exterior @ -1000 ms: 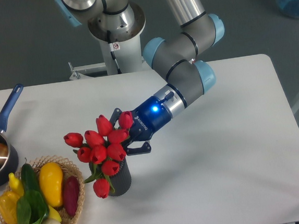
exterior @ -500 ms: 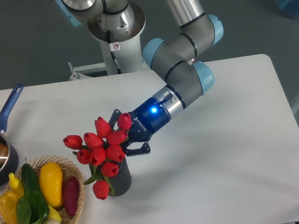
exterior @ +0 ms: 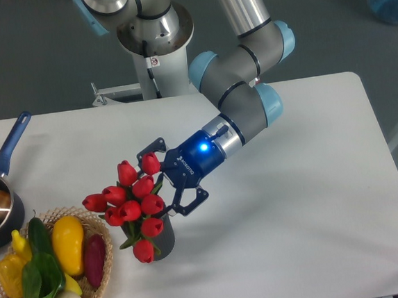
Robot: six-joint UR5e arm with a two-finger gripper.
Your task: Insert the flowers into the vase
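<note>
The flowers [exterior: 129, 206], a bunch of red tulips with green stems, stand in the small dark grey vase [exterior: 163, 242] on the white table, leaning to the left over its rim. The blooms hide most of the vase; only its lower right side shows. My gripper [exterior: 164, 180] is just right of the bunch, level with the top blooms. Its jaws stand spread apart, one finger [exterior: 148, 153] above and one below, and they hold nothing.
A wicker basket [exterior: 101, 231] with yellow, green and purple vegetables sits at the front left, close to the vase. A blue-handled saucepan [exterior: 9, 151] stands at the left edge. The robot's base [exterior: 155, 41] is at the back.
The jaws have spread wider and let go of the stems. The bunch has dropped lower into the vase and tipped a little to the left.
</note>
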